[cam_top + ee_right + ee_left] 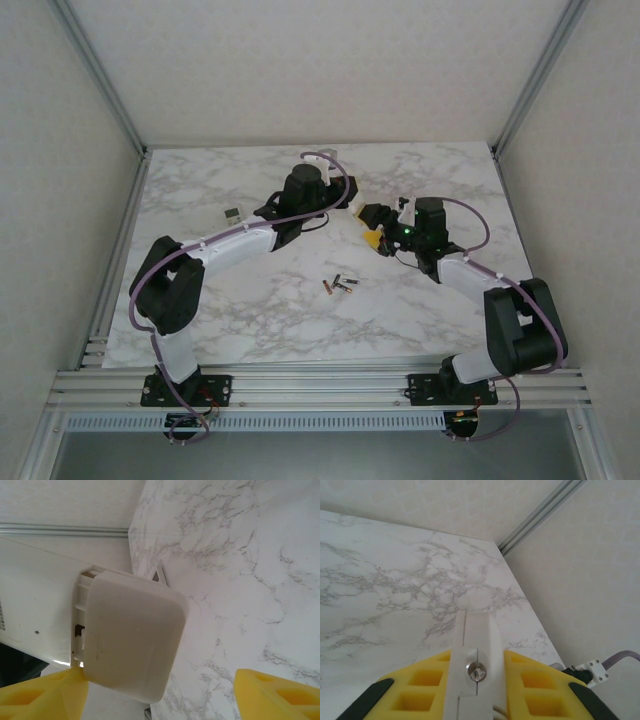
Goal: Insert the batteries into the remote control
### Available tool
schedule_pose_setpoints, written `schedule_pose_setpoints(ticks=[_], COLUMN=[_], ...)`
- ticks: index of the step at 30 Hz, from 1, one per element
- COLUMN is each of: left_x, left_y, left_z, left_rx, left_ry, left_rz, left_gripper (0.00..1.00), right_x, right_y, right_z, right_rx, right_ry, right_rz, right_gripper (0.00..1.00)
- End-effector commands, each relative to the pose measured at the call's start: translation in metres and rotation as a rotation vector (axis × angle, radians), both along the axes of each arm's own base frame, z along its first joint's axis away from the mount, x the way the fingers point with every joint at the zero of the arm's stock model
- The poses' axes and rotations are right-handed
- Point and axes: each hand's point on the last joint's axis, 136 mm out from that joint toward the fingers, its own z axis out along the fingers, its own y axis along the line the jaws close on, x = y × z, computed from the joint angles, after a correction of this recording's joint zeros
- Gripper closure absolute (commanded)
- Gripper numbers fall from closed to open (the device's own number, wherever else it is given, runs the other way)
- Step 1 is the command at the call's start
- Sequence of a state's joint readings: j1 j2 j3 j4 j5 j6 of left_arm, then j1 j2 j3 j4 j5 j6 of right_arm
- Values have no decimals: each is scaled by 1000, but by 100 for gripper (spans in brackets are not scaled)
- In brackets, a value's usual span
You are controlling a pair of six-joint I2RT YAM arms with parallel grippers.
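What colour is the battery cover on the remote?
The battery cover is off-white, like the remote; best seen from the right wrist.

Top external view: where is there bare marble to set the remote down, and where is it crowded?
Bare: the far corners of the table against the back wall, and the near-right marble between the batteries and the right arm. Crowded: the centre, where the left gripper holds the remote at the open right gripper; a small item lies left.

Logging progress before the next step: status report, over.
Left gripper shut on white plastic remote control. Right gripper open around its white cover. Small dark batteries loose on marble table. Nothing blocking.
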State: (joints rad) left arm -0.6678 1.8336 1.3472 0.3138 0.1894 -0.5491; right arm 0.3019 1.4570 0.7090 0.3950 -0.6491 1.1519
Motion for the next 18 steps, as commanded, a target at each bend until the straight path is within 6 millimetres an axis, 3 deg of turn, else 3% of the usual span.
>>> schedule_pose_setpoints(ticks=[1, 6, 10, 14, 18], left_x=[-11, -13, -14, -15, -17], left_y=[-5, -4, -3, -2, 0], left_z=[47, 55, 59, 53, 40], left_rx=[-88, -96, -93, -83, -70], left_ry=[-81, -98, -109, -100, -77], left_rz=[-34, -40, -41, -40, -38], left_gripper=[100, 100, 100, 100, 100], right_x=[7, 6, 6, 1, -9], right_y=[3, -1, -10, -25, -39], right_z=[4, -9, -32, -60, -79], right_rx=[8, -26, -60, -66, -79], right_ry=[-11, 30, 113, 199, 238], right_rz=[-10, -30, -67, -110, -136], right_gripper=[26, 29, 39, 50, 53])
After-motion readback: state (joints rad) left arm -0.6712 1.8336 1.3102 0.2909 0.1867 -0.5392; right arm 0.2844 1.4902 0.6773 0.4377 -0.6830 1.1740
